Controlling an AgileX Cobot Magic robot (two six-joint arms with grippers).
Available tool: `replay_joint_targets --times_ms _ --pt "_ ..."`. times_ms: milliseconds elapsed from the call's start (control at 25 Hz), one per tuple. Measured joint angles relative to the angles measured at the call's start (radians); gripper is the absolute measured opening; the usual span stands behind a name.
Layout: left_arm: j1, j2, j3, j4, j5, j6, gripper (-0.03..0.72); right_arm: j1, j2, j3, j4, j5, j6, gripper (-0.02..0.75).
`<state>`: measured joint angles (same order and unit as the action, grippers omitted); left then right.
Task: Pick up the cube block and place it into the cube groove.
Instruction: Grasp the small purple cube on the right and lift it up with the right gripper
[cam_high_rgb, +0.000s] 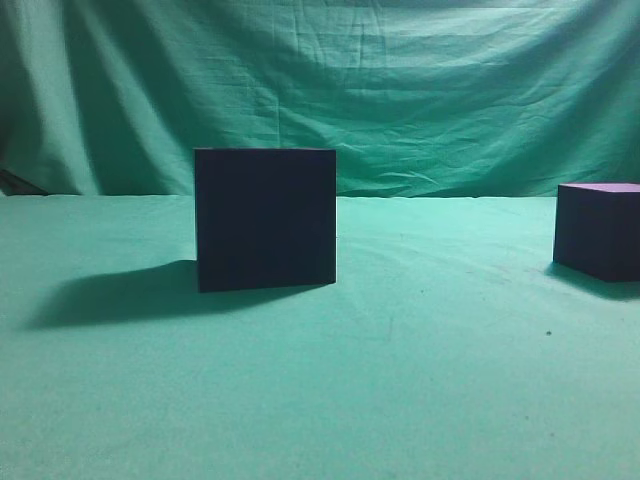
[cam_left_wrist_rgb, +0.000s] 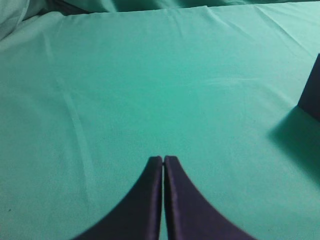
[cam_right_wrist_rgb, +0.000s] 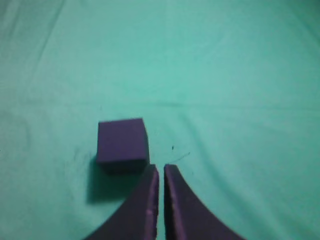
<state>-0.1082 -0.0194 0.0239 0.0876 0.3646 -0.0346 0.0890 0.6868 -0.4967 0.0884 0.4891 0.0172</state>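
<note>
The cube groove (cam_high_rgb: 265, 218), a large near-black box, stands on the green cloth left of centre in the exterior view; its edge shows at the right border of the left wrist view (cam_left_wrist_rgb: 313, 95). The cube block (cam_high_rgb: 600, 228), small and dark purple with a lighter top, sits at the far right edge. In the right wrist view the block (cam_right_wrist_rgb: 122, 142) lies just ahead and left of my right gripper (cam_right_wrist_rgb: 161, 169), which is shut and empty. My left gripper (cam_left_wrist_rgb: 163, 160) is shut and empty over bare cloth. Neither gripper shows in the exterior view.
A green cloth (cam_high_rgb: 400, 380) covers the table and hangs as a backdrop (cam_high_rgb: 400, 90) behind. The groove box casts a long shadow (cam_high_rgb: 110, 297) to its left.
</note>
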Motion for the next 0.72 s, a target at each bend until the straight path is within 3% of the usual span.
replay_joint_targets --times_ms 200,440,480,520,720 --pt "0.000 0.000 0.000 0.000 0.000 0.000 0.000 0.129 0.287 -0.226 -0.024 0.305 -0.106 0.000" --pt "0.000 0.000 0.000 0.000 0.000 0.000 0.000 0.251 0.582 -0.415 -0.101 0.426 -0.073 0.000" --pt "0.000 0.000 0.000 0.000 0.000 0.000 0.000 0.258 0.625 -0.444 -0.106 0.435 -0.071 0.049" --pt "0.000 0.000 0.000 0.000 0.000 0.000 0.000 0.265 0.665 -0.465 -0.106 0.440 -0.067 0.049" --pt "0.000 0.000 0.000 0.000 0.000 0.000 0.000 0.265 0.808 -0.544 -0.118 0.444 -0.015 0.370"
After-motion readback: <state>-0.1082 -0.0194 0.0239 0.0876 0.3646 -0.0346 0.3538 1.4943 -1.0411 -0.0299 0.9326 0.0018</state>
